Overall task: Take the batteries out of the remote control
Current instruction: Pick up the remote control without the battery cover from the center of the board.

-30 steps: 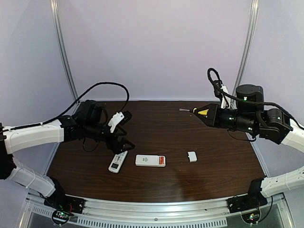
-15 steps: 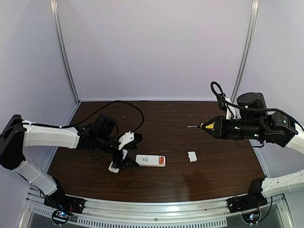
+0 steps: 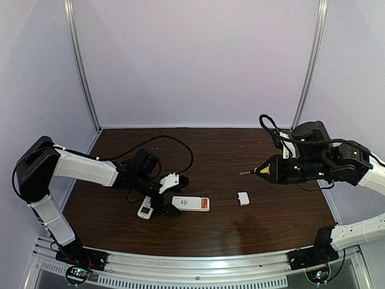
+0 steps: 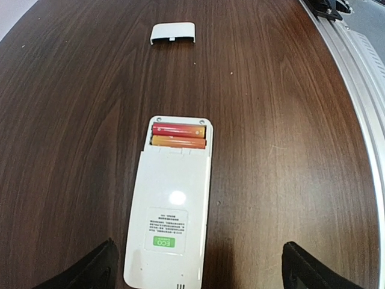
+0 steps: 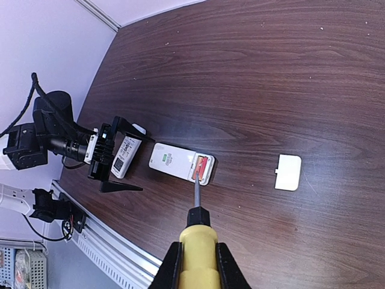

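- Batteries (image 4: 179, 134): two slim orange-red cells lie side by side in the open bay at one end of the remote control (image 4: 171, 223).
- That remote control rests flat and back-up on the dark wooden surface (image 3: 240, 150), with a green label on its back. Its open bay faces the right arm's side.
- The left claw (image 3: 174, 194) is released and spread wide, low over the surface at the remote's closed end. In the left wrist view one black finger sits on each side of the casing, and neither touches it.
- The right claw (image 5: 198, 268) is clenched on the yellow handle of a screwdriver (image 3: 260, 171).
- In the right wrist view the thin metal shaft lines up with the battery bay. The top view shows the tip in the air, well to the right of the remote.
- A small white cover (image 4: 173, 32) lies flat on the surface, apart from the remote, beyond its open end.
- A second remote (image 3: 146, 208), white and face-up, lies just beside the left claw on the side away from the first.
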Robot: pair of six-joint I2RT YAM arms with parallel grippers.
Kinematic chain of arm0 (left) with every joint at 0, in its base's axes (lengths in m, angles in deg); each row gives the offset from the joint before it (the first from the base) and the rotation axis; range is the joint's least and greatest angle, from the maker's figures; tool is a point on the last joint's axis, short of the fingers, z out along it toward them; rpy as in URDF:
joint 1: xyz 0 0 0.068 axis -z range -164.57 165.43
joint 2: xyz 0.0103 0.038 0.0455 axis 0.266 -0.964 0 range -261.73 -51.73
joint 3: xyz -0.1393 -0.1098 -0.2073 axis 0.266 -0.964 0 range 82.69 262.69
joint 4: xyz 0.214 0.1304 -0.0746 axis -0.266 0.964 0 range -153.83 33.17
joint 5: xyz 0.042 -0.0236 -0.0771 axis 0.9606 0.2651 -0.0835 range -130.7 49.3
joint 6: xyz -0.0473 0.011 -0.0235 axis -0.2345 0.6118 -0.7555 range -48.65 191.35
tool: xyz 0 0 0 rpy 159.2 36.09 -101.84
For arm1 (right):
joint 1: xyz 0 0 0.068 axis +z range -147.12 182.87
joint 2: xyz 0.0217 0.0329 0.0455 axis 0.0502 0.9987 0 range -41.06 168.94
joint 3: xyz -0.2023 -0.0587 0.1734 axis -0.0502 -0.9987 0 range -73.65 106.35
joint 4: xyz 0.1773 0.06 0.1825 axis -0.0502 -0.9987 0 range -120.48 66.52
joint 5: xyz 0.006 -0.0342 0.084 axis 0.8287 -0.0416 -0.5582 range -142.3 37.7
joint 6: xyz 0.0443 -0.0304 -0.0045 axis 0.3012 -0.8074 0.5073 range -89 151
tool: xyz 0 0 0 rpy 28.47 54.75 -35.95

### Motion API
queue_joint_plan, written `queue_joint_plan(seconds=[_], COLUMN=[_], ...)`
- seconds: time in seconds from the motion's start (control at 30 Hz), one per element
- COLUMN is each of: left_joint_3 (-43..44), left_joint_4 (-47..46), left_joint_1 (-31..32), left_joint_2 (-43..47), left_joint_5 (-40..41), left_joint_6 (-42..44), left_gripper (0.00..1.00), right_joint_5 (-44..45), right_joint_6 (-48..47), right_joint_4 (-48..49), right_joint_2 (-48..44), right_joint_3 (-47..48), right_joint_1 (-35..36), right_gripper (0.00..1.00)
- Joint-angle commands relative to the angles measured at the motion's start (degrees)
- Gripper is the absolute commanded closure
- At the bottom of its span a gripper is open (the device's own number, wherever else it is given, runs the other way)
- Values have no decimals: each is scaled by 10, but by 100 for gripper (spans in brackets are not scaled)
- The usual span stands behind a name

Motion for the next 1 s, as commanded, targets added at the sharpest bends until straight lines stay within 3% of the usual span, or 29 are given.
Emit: queue_joint_plan(seconds=[0.0,0.5,0.67,0.77,0.97], left_joint_3=[16,36,36,24,20], left_joint_4=[-29,-64,-63,-75,-73], left_joint_1=[-3,-9,-11,-11,-10], left_joint_2=[-29,-96,-112,-113,-115], left_joint_5=[-15,-11,-18,-29,-46], left_joint_6=[31,44,51,51,38], left_gripper=[5,12,19,29,63], right_joint_5=[-6,-33,-35,-35,-30], right_joint_6=[4,-18,-18,-20,-20], right_joint_4=[-24,-32,-29,-32,-41], right_joint_2=[12,62,61,60,51], right_joint_3=[14,45,38,37,32], right_joint_1=[-3,-3,-3,-3,-3], right_gripper=[100,100,100,100,100])
